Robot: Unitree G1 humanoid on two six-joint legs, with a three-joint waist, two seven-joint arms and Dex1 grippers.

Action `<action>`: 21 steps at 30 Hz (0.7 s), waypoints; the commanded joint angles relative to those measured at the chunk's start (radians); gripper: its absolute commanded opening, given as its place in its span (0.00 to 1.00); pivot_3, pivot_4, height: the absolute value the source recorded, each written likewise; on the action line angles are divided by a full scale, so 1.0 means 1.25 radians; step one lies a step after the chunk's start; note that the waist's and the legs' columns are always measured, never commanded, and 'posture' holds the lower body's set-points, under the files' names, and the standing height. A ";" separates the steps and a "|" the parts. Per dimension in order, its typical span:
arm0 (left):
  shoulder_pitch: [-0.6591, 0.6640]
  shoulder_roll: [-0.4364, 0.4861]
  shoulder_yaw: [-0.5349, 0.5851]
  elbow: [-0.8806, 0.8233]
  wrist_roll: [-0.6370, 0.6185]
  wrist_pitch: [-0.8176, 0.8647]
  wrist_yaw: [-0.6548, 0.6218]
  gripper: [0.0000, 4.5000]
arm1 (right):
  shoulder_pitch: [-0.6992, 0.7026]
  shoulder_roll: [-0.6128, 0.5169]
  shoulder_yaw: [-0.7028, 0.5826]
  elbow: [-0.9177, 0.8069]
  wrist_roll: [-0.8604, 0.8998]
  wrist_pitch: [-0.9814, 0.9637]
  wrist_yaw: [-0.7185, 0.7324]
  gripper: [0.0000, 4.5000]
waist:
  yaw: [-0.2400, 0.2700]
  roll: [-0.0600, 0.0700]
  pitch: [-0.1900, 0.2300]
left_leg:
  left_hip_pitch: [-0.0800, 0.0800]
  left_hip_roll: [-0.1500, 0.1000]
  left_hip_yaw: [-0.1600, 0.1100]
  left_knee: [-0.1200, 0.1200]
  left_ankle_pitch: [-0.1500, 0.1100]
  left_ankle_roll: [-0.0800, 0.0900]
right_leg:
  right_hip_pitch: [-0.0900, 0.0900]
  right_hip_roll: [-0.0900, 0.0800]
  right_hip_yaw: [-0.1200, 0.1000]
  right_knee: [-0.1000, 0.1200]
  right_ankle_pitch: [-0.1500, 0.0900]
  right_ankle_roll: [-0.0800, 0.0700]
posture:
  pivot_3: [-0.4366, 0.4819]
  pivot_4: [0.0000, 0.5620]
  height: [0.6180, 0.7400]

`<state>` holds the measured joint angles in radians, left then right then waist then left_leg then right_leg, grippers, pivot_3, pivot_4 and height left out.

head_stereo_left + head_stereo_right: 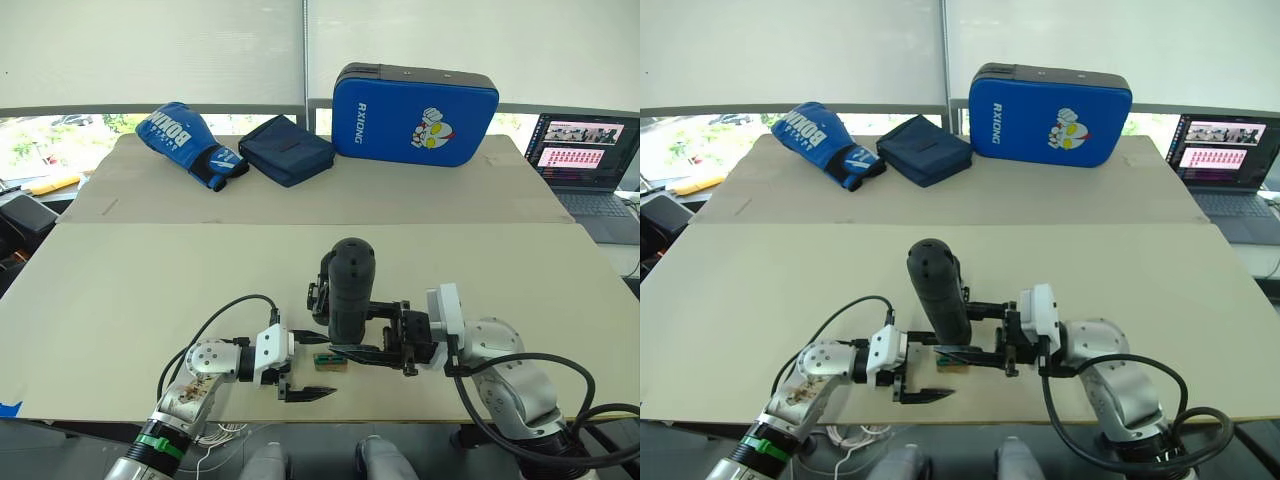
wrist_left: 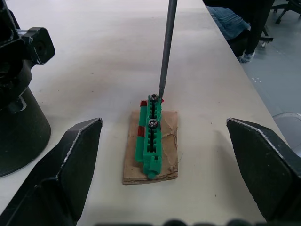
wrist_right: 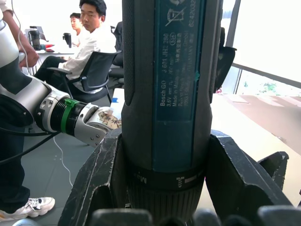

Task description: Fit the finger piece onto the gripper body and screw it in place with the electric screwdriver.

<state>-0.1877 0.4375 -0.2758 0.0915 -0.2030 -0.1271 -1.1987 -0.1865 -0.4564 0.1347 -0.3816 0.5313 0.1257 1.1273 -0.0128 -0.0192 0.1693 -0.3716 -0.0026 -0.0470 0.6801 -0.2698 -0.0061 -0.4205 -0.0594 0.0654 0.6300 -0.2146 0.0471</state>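
The electric screwdriver (image 1: 350, 288) stands nearly upright near the table's front edge, with my right gripper (image 1: 366, 350) shut around its lower barrel (image 3: 164, 94). Its thin bit (image 2: 167, 47) comes down onto a screw head on a green part lying on a flat piece of brown cardboard. My left gripper (image 1: 308, 366) is open, one finger (image 2: 70, 165) on each side of that green part and not touching it. A chunky black block (image 2: 19, 94), which I take for the gripper body, stands just beyond the green part. The finger piece is most likely the green part.
At the table's back lie a blue boxing glove (image 1: 190, 140), a navy pouch (image 1: 287, 148) and a blue kick pad (image 1: 415, 113). A laptop (image 1: 590, 160) sits at the far right. Seated people (image 3: 94, 42) show past the table.
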 commanded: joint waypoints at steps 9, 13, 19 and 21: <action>0.021 -0.005 -0.034 0.001 0.010 0.017 0.001 1.00 | -0.008 -0.009 -0.012 -0.030 0.036 0.007 0.006 0.42 | 0.000 0.000 0.000 | 0.000 0.000 0.000 0.000 0.000 0.000 | 0.000 0.000 0.000 0.000 0.000 0.000 | 0.48 0.27 1.00; 0.020 -0.005 -0.034 -0.003 0.009 0.022 0.003 1.00 | -0.010 -0.005 -0.021 -0.041 0.049 0.012 0.000 0.42 | 0.000 0.000 0.000 | 0.000 0.000 0.000 0.000 0.000 0.000 | 0.000 0.000 0.000 0.000 0.000 0.000 | 0.48 0.27 1.00; 0.022 -0.002 -0.031 -0.006 0.007 0.026 0.003 1.00 | -0.036 -0.001 -0.036 -0.052 0.075 0.018 -0.020 0.42 | 0.000 0.000 0.000 | 0.000 0.000 0.000 0.000 0.000 0.000 | 0.000 0.000 0.000 0.000 0.000 0.000 | 0.48 0.27 1.00; 0.023 -0.002 -0.032 -0.008 0.007 0.028 0.003 1.00 | -0.042 0.001 -0.033 -0.043 0.069 0.015 -0.022 0.42 | 0.000 0.000 0.000 | 0.000 0.000 0.000 0.000 0.000 0.000 | 0.000 0.000 0.000 0.000 0.000 0.000 | 0.48 0.27 1.00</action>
<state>-0.1839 0.4377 -0.2783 0.0791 -0.2030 -0.1053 -1.1899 -0.2230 -0.4619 0.1226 -0.3923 0.5774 0.1554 1.1054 -0.0126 -0.0192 0.1693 -0.3716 -0.0026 -0.0471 0.6801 -0.2698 -0.0061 -0.4205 -0.0594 0.0654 0.6299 -0.2146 0.0471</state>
